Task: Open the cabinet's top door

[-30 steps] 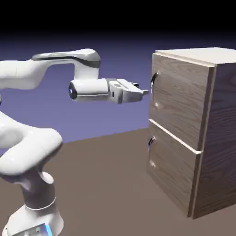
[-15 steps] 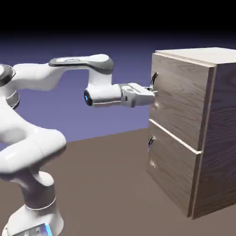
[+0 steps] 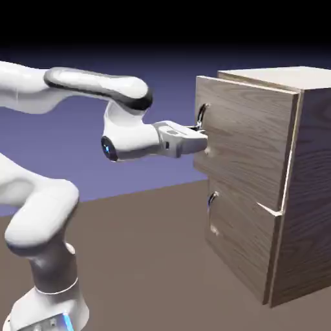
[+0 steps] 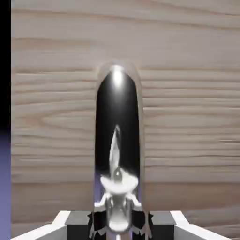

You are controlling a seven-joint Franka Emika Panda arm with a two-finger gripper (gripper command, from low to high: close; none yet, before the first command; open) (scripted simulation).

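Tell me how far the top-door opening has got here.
Done: the white two-finger gripper has closed on the dark curved metal handle. In hand: the upper wood-grain door stands slightly ajar, its handle edge off the grey-brown cabinet. Left: apparently, swinging it wider.

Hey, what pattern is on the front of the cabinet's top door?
Horizontal wood grain on the top door, clearest in the hand view.

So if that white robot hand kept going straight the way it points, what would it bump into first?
Probably the flat wood-grain upper door, just behind the curved shiny metal handle between its fingertips.
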